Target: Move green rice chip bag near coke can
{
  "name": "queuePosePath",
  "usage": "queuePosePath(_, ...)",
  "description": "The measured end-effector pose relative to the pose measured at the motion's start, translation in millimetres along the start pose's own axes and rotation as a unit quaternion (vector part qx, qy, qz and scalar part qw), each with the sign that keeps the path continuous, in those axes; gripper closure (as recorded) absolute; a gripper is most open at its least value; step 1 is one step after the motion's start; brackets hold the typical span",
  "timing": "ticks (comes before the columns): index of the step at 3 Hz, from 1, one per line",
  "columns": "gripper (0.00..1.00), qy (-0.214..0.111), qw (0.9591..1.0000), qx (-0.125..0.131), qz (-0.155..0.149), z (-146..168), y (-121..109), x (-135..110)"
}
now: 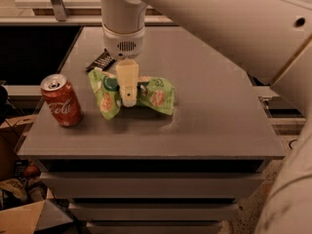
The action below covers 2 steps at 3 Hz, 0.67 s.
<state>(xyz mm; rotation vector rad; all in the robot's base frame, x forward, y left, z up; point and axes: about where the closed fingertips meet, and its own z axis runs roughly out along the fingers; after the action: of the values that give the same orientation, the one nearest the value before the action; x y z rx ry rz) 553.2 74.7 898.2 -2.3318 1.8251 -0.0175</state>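
Note:
The green rice chip bag (pixel 158 95) is a crinkly light-green pouch with pale-orange chip pictures, near the middle-left of the grey table (pixel 209 130). My gripper (pixel 128 99) comes straight down from the white arm and is open over the bag's middle. The bag's two ends droop on either side of the fingers, and it lies on the table. The coke can (pixel 61 101) stands upright near the front left corner, a short gap to the left of the bag.
A small black candy bar wrapper (pixel 101 61) lies on the table behind the bag, partly under the arm. The big white arm covers the upper right of the view. Boxes and clutter sit on the floor at the lower left (pixel 19 204).

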Motion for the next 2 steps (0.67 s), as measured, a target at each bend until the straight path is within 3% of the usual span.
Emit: queuePosePath(2,0.00,-0.006,1.0000,-0.007,0.000,1.2,-0.1,2.8)
